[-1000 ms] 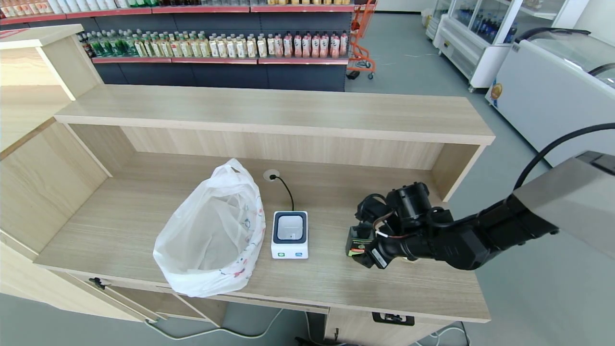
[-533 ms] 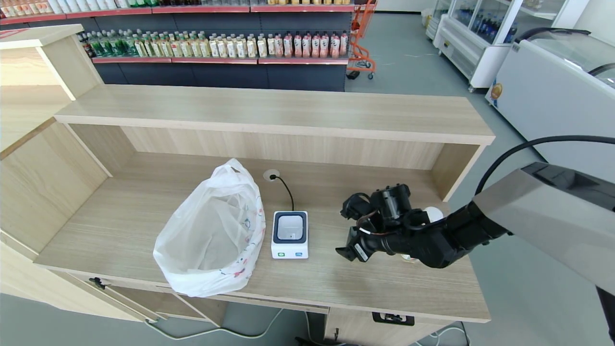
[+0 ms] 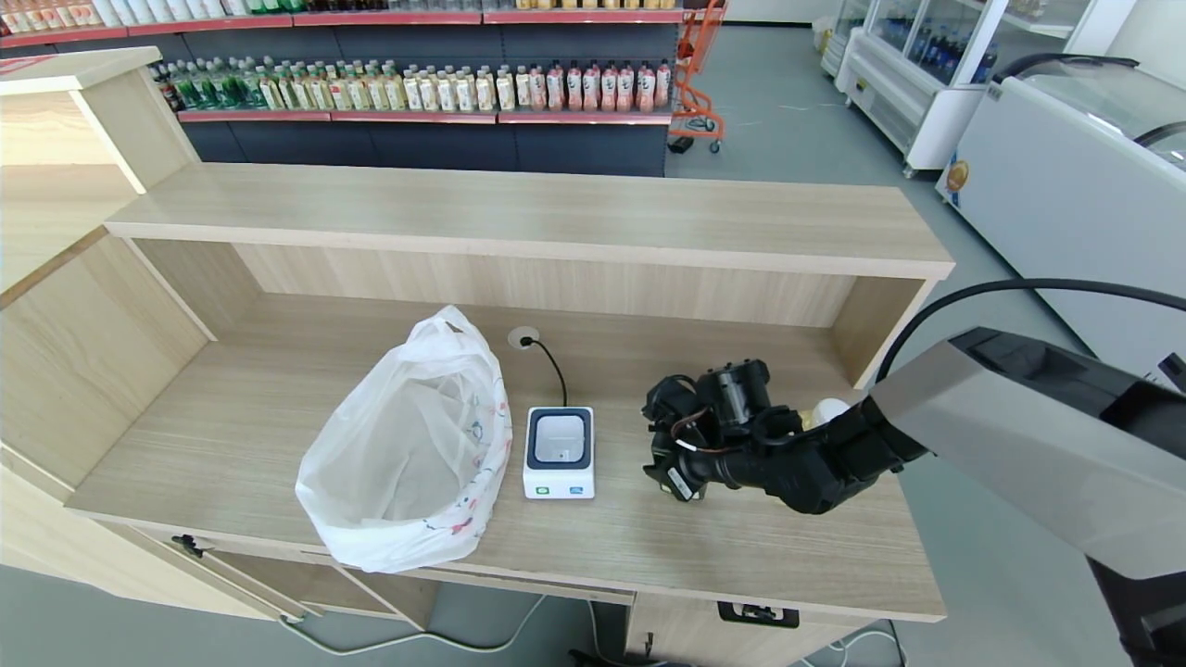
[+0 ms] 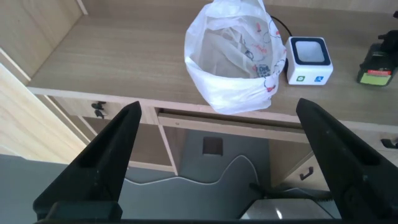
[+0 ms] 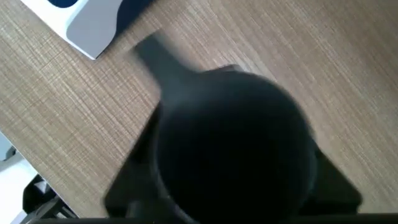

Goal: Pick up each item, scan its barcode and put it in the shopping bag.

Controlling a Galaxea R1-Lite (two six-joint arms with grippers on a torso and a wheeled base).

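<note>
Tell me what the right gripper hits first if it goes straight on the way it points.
Probably the counter top: the right gripper points mostly down toward it, with the scanner off to the side.

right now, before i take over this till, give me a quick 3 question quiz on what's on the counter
1. True or false: in the head view, the shopping bag stands to the left of the scanner.
2. Pick one: the right gripper is (A) inside the bag's mouth, (B) over the counter on the scanner's right, (C) on the upper ledge.
3. Fill in: the fingers of the left gripper are spread ___.

Key: 1 true. 2 B. 3 open.
</note>
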